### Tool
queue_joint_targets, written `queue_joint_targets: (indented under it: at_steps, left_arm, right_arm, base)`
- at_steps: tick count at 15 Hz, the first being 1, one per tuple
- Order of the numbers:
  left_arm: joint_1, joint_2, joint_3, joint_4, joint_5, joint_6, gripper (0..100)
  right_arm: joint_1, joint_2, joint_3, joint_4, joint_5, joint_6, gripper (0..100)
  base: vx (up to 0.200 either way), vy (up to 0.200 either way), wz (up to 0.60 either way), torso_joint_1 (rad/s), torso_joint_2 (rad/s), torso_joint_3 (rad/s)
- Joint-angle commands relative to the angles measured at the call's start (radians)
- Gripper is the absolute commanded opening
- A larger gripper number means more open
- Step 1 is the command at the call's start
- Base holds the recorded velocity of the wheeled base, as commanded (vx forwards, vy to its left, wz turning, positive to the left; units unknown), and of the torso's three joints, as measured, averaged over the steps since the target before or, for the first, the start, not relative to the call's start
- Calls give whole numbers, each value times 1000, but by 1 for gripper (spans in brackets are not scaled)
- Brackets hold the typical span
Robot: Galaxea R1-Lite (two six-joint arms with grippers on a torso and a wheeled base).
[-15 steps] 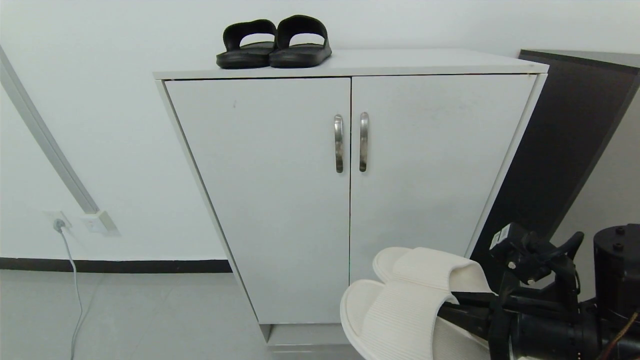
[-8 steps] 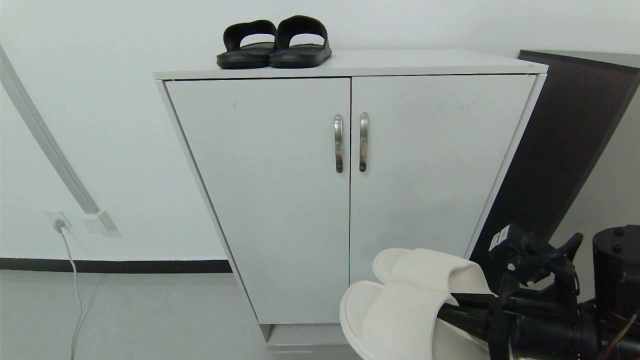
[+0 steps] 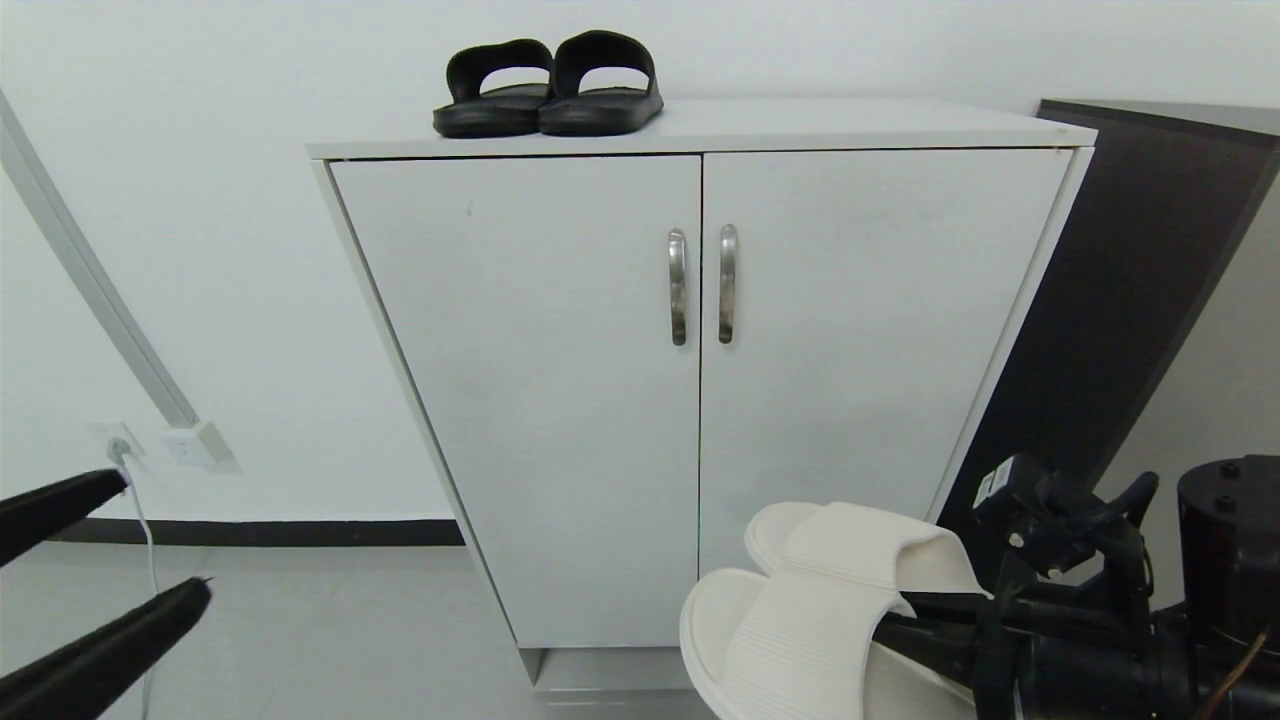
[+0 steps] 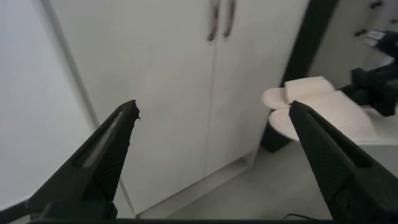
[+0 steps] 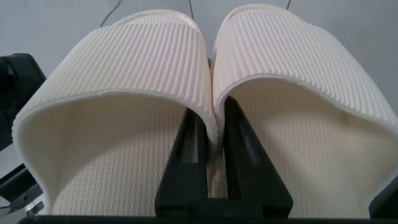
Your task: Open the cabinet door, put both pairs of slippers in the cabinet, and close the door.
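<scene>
I see the cabinet (image 3: 560, 400) with both doors shut. The white slippers (image 3: 800, 600) hang low in front of its right door, side by side, their inner strap walls clamped together by my right gripper (image 5: 214, 155). The black slippers (image 3: 548, 85) sit on the cabinet's top, left of centre. My left gripper (image 4: 212, 109) is spread wide, low at left, holding nothing.
</scene>
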State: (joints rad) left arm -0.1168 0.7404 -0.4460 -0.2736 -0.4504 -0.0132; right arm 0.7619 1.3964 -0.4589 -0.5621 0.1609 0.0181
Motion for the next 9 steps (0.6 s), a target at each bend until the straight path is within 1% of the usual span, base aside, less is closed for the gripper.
queue_joint_targets:
  at_steps: [1, 2, 3, 4, 5, 6, 7, 8, 9]
  left_arm:
    - [-173, 261, -69, -91, -16, -1, 100]
    - [-213, 312, -85, -128, -16, -4, 100]
    - [-259, 390, -114, -185, -16, -25, 100]
    - [-296, 450, -145, -234, -14, -64, 100]
    - [-317, 490, -178, -265, -14, -97, 100]
    - [-330, 516, -204, -274, -14, -116, 100]
    - [-362, 580, -275, -276, -13, -133, 100]
    - [-383, 620, -316, -276, -13, -134, 100]
    - [-400, 666, -378, -274, -14, -134, 100]
  right_arm:
    - [0, 3, 3, -1, 0, 0, 0]
    - [0, 3, 5, -1, 2, 0, 0]
    - [0, 3, 6, 1, 3, 0, 0]
    - [4, 4, 9, -1, 3, -1, 0]
    - [4, 3, 14, -1, 3, -1, 0]
    - [4, 3, 14, -1, 3, 0, 0]
    - [2, 0, 16, -1, 8, 10, 0]
    - [4, 4, 16, -1, 14, 11, 0]
    - [4, 18, 16, -1, 14, 10, 0]
  base:
    - [0, 0, 0, 0, 0, 0]
    - [0, 0, 0, 0, 0, 0]
    - [0, 0, 0, 0, 0, 0]
    - [0, 0, 0, 0, 0, 0]
    - [0, 0, 0, 0, 0, 0]
    - [0, 0, 0, 0, 0, 0]
    - [0, 0, 0, 0, 0, 0]
    - [0, 0, 0, 0, 0, 0]
    - [0, 0, 0, 0, 0, 0]
